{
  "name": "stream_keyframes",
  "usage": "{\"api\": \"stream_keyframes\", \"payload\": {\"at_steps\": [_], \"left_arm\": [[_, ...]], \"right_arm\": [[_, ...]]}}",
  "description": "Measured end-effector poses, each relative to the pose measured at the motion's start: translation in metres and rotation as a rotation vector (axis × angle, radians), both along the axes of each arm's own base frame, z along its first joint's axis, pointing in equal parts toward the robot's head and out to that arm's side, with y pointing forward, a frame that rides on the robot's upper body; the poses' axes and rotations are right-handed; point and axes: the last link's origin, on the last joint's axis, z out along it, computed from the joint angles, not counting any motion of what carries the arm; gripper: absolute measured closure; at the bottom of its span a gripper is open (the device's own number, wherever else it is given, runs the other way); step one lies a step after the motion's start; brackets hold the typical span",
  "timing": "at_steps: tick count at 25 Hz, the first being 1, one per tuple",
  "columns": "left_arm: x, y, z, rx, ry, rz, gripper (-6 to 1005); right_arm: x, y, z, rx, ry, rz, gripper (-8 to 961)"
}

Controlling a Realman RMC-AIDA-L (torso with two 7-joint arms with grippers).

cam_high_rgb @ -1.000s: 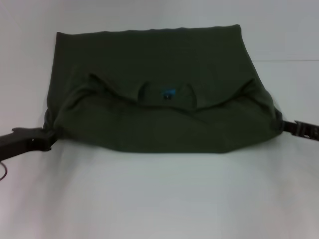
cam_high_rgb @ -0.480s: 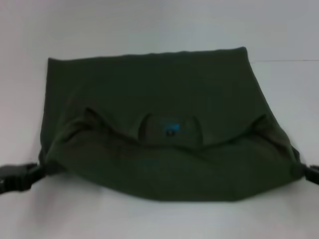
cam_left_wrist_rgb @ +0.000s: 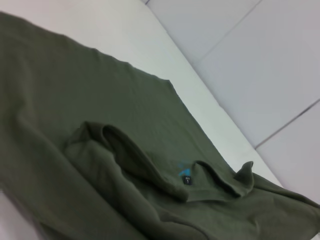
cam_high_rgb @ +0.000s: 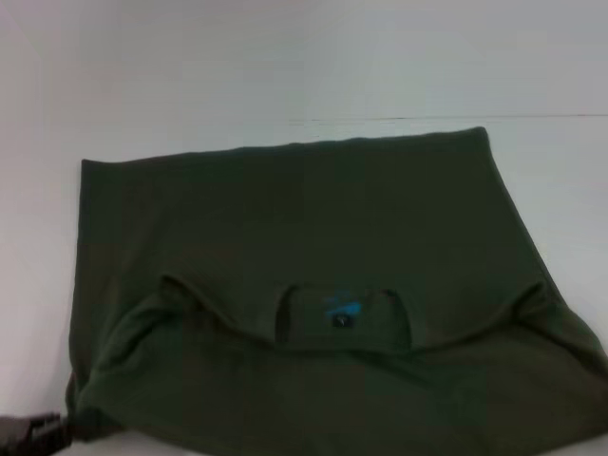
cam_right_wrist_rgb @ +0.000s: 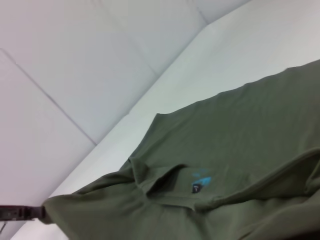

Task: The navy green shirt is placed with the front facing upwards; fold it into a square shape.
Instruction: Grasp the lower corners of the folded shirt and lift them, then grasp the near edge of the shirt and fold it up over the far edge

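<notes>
Shirt (cam_high_rgb: 313, 285) spread on white table (cam_high_rgb: 190, 76), near half bunched with collar and blue neck label (cam_high_rgb: 340, 310) upward; left gripper (cam_high_rgb: 33, 432) at its near left corner, grip not discernible; right gripper out of sight.

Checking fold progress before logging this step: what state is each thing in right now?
navy green shirt: partly folded, collar end doubled over the body, neck label showing.
left gripper: at the shirt's near left corner, against the cloth.
right gripper: out of view.
table: shirt lying on it.
</notes>
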Motion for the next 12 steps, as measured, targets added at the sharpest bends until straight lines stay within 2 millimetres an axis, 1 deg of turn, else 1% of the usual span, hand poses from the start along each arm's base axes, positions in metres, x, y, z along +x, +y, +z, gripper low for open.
{"api": "stream_keyframes", "payload": {"at_steps": [2,6,8,10,12], "left_arm": [[-0.001,-0.01,-0.001,-0.016,-0.015,0.009,962],[-0.004,-0.016,-0.001,-0.015,-0.022,0.026,962],[-0.004,-0.017,0.0,-0.013,-0.023,0.028,962],[-0.004,-0.016,0.001,-0.011,-0.021,0.026,962],[-0.004,-0.012,0.002,-0.008,-0.015,0.022,962]], "right_arm": [[0.001,-0.011,0.001,-0.009,0.003,0.013,932],[0.003,-0.03,0.0,-0.022,0.017,0.026,931],[0.004,-0.039,-0.001,-0.029,0.027,0.03,931],[0.004,-0.044,0.0,-0.023,0.034,0.025,930],[0.005,-0.044,0.002,-0.003,0.037,0.016,929]]}}
